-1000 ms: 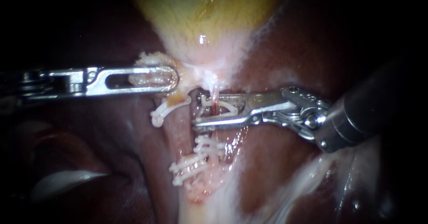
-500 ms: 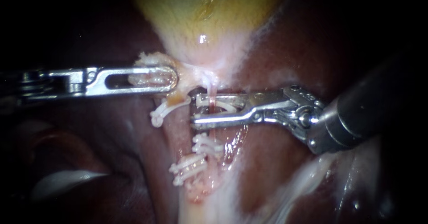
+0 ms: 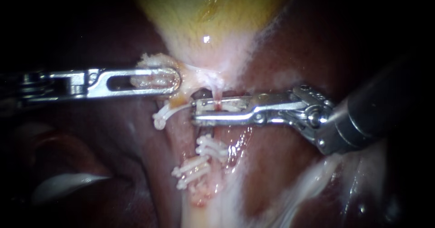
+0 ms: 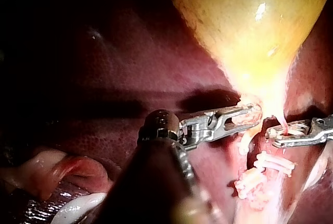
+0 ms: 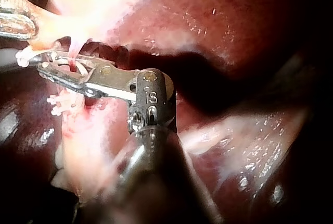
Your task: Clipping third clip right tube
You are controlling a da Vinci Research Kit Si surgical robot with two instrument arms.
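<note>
The yellow gallbladder (image 3: 208,10) narrows down to a thin pink right tube (image 3: 217,92). My right instrument (image 3: 195,111) reaches in from the right, and its jaws lie nearly together across this tube with a white clip (image 3: 226,104) pressed between them. Below the jaws, two white clips (image 3: 210,147) sit on the same tube. My left instrument (image 3: 176,80) is shut on pale tissue (image 3: 152,60) at the gallbladder's neck. The left wrist view shows both instruments' jaws (image 4: 252,113) (image 4: 273,136). In the right wrist view the jaws (image 5: 44,60) straddle the tube.
The wider left tube (image 3: 179,130) carries a white clip (image 3: 164,114) high up and more (image 3: 190,169) lower down. Dark red liver (image 3: 281,164) lies all around. A pale glistening fold (image 3: 68,182) sits at the lower left.
My right instrument's jaws have closed from a wide gap to nearly together, flattening the clip around the right tube. The left instrument has held still.
</note>
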